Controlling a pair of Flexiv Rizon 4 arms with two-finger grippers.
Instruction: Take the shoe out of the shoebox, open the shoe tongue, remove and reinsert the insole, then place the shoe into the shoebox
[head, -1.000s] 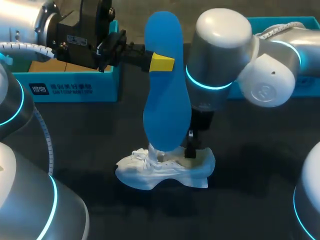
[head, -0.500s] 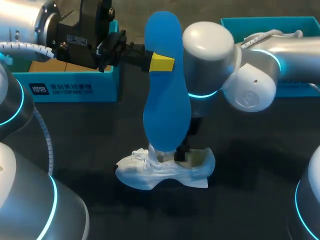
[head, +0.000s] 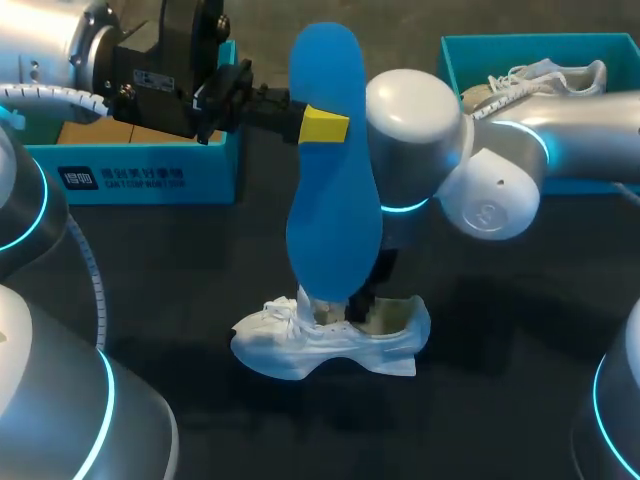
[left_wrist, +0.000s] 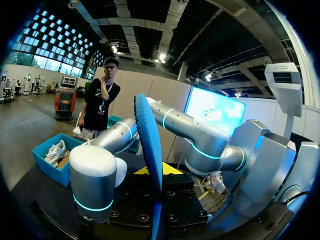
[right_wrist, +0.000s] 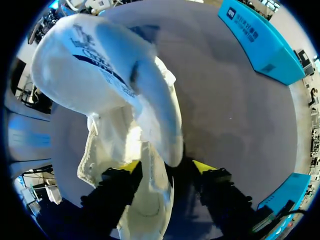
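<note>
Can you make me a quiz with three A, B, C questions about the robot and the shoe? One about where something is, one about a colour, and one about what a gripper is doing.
1. Where is the white shoe that sits under the insole?
A on a chair
B on a shelf
C on the table

2. What colour is the insole?
A blue
B red
C green

3. What is the left gripper doing?
A open and empty
B shut on the insole
C shut on a sock

Answers:
1 C, the shoe stands on the dark table.
2 A, the head view shows it bright blue.
3 B, its yellow tip presses the insole, which is held upright above the shoe.
</note>
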